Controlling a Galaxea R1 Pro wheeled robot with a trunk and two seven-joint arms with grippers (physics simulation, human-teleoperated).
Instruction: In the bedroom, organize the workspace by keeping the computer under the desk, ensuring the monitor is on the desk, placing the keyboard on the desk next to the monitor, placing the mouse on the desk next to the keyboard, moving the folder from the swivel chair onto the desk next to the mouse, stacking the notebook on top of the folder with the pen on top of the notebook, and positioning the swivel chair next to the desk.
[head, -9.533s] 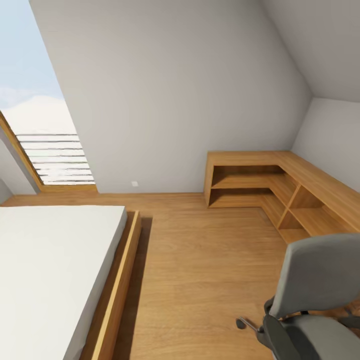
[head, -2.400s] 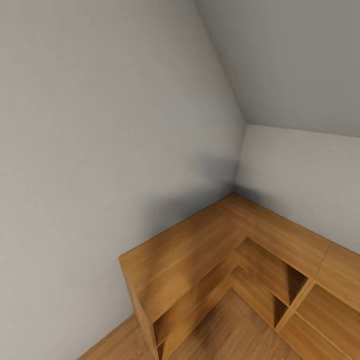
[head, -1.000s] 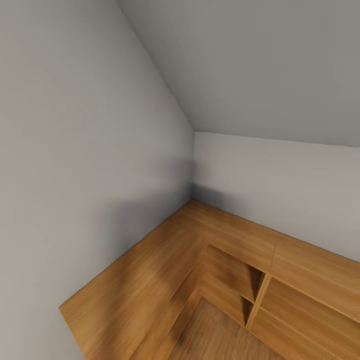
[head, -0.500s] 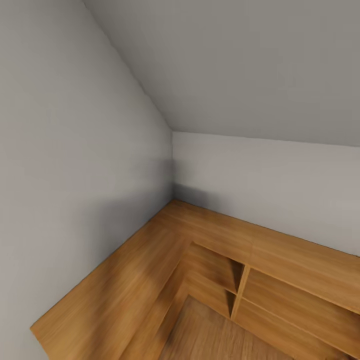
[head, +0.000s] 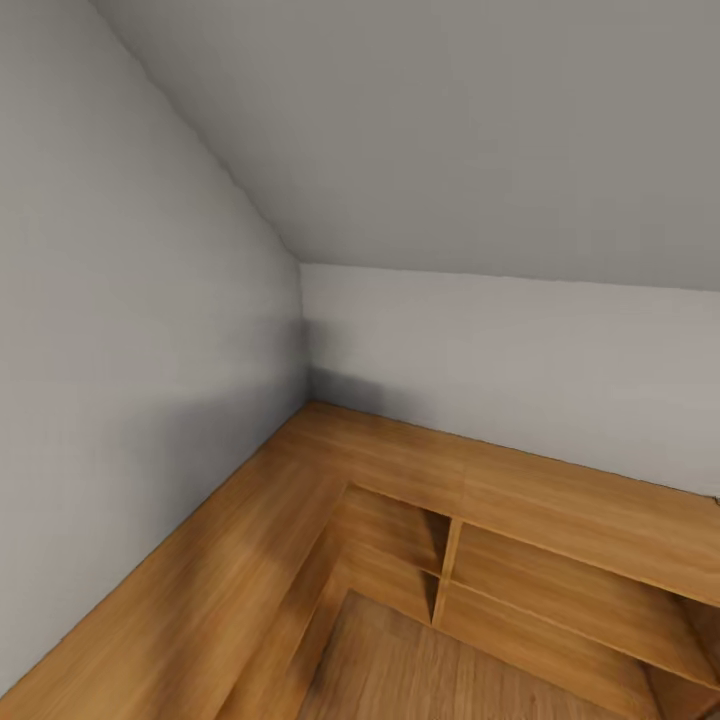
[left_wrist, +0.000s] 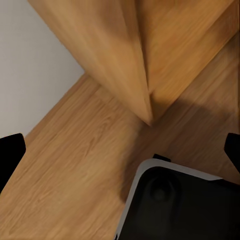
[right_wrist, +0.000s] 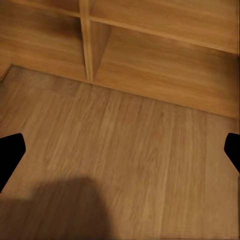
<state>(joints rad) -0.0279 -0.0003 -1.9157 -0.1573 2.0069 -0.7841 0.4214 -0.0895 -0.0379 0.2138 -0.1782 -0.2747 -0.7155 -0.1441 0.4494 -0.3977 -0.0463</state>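
Head view: corner shelf unit (head: 400, 480) cut off; both arms' fingers (left_wrist: 11, 155) (right_wrist: 10, 152) spread wide.

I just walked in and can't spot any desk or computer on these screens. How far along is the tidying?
These pictures cannot settle it. The head view faces a room corner with a low wooden corner shelf against grey walls; its top is bare where seen. The wrist views look down on wood floor. Both tools look open, holding nothing. It seems to be on its way, looking around.
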